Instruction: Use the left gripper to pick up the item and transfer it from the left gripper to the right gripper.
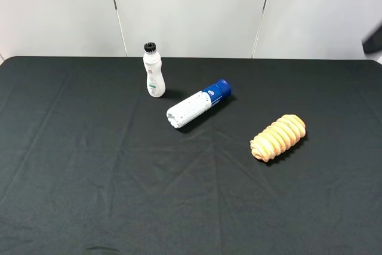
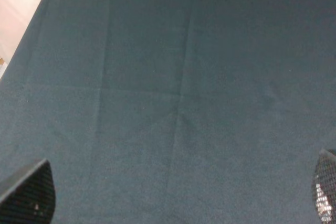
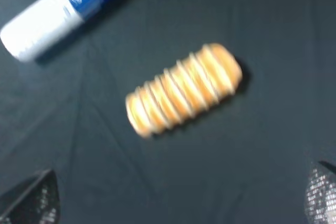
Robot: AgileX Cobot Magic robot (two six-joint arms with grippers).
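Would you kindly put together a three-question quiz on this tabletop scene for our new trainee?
1. True or false: the bread loaf is held in the left tool.
2. Which bottle lies on its side? A) the black-capped bottle B) the blue-capped bottle
3. Fill in: in the high view the loaf lies to the ____ of both bottles.

Key: 1. False; it lies alone on the black cloth. 2. B. 3. Right.

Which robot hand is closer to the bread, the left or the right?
Right. The right end effector hangs open above the bread, which sits in the middle of its wrist camera's view. The left end effector, also open, sees only bare black cloth, so it is likely farther away.
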